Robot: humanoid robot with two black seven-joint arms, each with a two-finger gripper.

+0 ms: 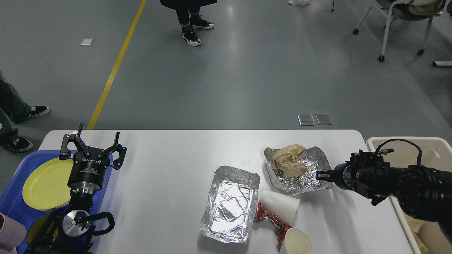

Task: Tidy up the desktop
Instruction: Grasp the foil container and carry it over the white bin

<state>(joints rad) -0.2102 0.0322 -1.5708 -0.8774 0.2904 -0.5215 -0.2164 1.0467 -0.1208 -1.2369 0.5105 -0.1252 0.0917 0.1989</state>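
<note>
The white desktop [169, 173] carries a crumpled foil tray [300, 180] with a wad of brown paper [287, 163] in it. My right gripper [322, 175] reaches in from the right and is shut on that tray's right rim, and the tray sits tilted. A second, empty foil tray [229, 204] lies in the middle. Beside it a white paper cup [279, 205] lies on its side over a red wrapper [267, 218]. Another paper cup [298, 241] sits at the front edge. At the far left, my left gripper [92, 145] stands open and points forward with nothing in it.
A blue tray [14, 192] with a yellow plate [46, 183] sits off the table's left end. A beige bin [436, 146] stands at the right end, behind my right arm. People's feet and a wheeled chair are on the floor beyond.
</note>
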